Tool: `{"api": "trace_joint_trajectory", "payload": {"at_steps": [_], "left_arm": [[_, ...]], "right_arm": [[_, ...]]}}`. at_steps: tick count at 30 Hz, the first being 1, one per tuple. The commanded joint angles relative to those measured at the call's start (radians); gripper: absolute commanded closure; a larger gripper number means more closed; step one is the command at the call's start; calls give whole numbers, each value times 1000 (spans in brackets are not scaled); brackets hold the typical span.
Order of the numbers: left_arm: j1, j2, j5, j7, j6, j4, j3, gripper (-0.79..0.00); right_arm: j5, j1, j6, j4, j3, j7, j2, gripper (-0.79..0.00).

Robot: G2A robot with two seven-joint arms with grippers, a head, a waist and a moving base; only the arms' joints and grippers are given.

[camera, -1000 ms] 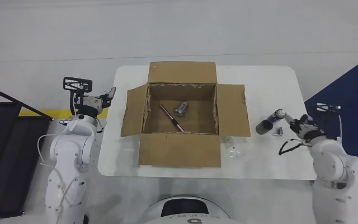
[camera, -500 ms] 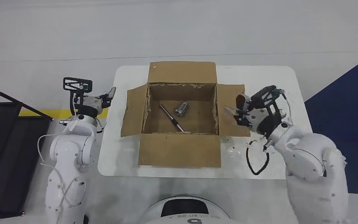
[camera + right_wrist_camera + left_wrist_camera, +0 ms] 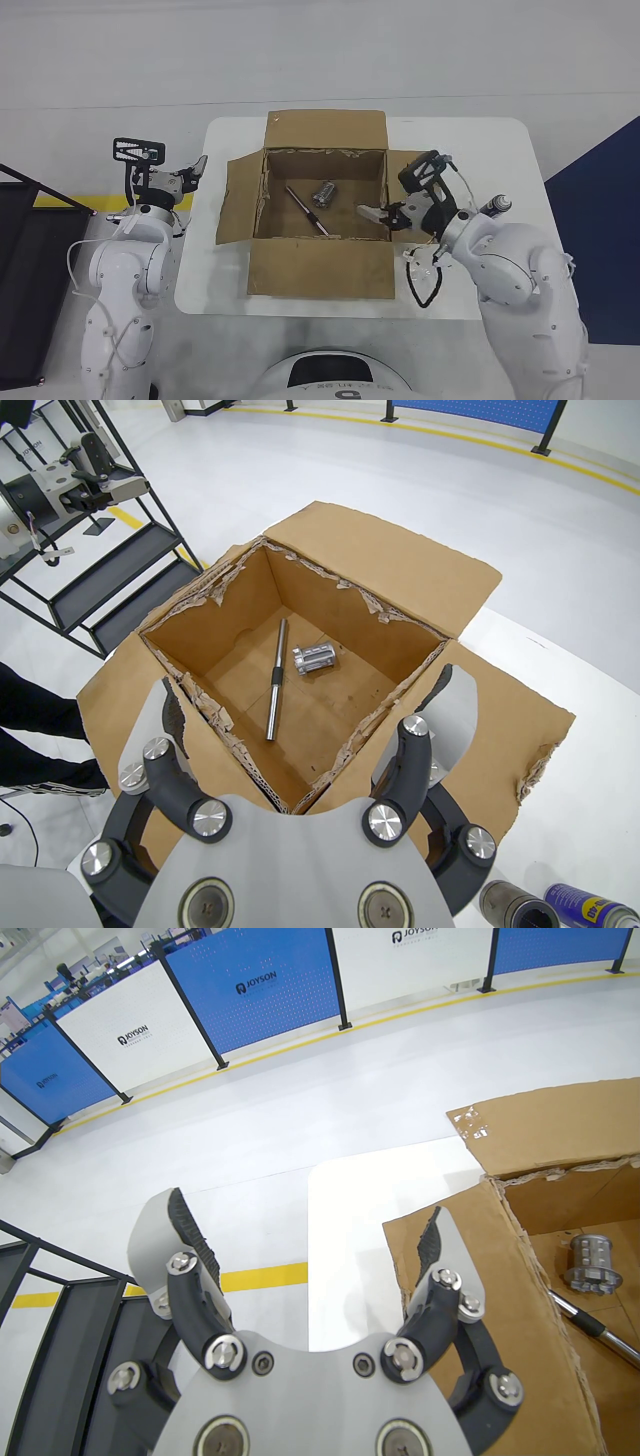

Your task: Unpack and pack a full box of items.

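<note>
Hovering above the right-hand wall of the box (image 3: 325,268), the right gripper (image 3: 378,213) was found spread wide and empty. The left gripper (image 3: 310,1233), likewise spread and empty, sat outside the box's left flap, near the left edge of the table (image 3: 470,150). Two items lay on the box floor, near each other but apart: a metal rod (image 3: 276,672) and a ribbed metal cylinder (image 3: 315,657) on its side. Both were judged rigid, dense and smooth, and liable to roll or slip. The rod looked best taken at its dark band near mid-length, and the cylinder across its ribbed body, clear of the flange. A spray can (image 3: 585,905) stood upright on the table outside.
</note>
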Motion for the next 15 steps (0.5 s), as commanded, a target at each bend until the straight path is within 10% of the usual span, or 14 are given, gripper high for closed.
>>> {"api": "trace_joint_trajectory", "payload": {"at_steps": [1, 15], "left_arm": [[0, 0, 0, 0, 0, 0, 0, -785], [0, 0, 0, 0, 0, 0, 0, -785]], "right_arm": [[-12, 0, -23, 18, -31, 11, 1, -785], [-304, 361, 62, 518, -538, -108, -66, -785]]}}
